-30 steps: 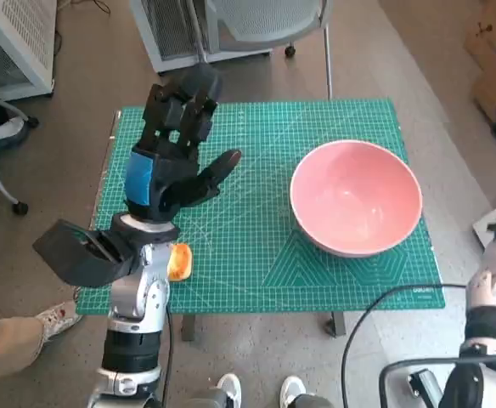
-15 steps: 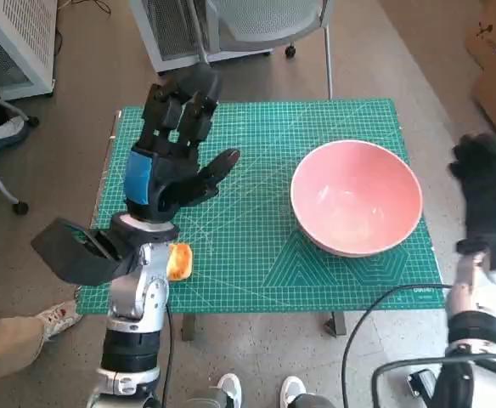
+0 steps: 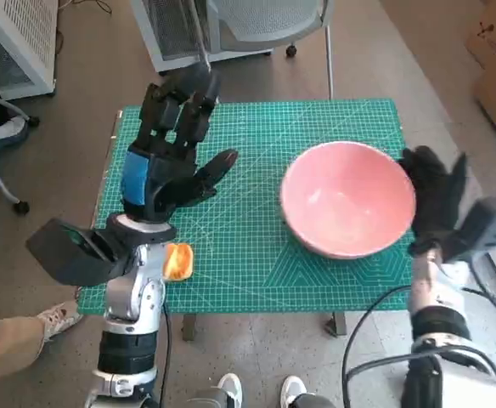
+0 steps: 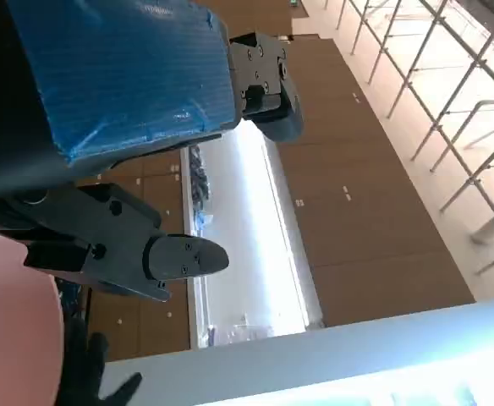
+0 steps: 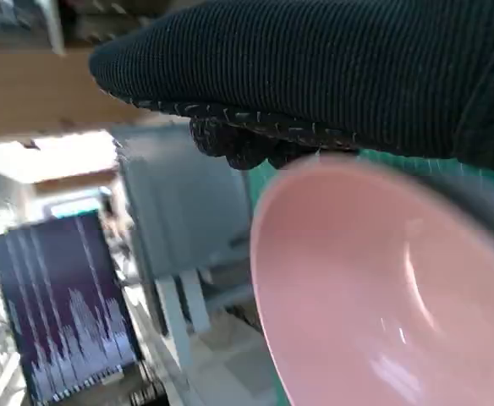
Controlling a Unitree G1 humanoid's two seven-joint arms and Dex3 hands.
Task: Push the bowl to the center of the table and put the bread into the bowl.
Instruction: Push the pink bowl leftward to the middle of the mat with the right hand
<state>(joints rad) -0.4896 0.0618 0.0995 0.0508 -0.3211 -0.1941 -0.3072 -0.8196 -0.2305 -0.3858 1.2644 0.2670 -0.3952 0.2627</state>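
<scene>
bread (image 3: pixel 178 261) half behind left forearm

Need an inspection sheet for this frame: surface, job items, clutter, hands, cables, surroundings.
Surface: green gridded cutting mat covering the small table.
Job's things: round pink bowl on the mat's right half, nothing in it; orange-brown bread piece near the mat's front left edge, partly hidden by the left forearm.
Clutter: nothing seen.
Hands: blue-taped black left hand raised over the mat's left side, fingers apart, holding nothing; black knitted right hand against the bowl's right rim, fingers spread.
Cables: black cable looping past the table's front right edge.
Surroundings: wheeled chair base behind the table; a person's shoes at the front.
</scene>
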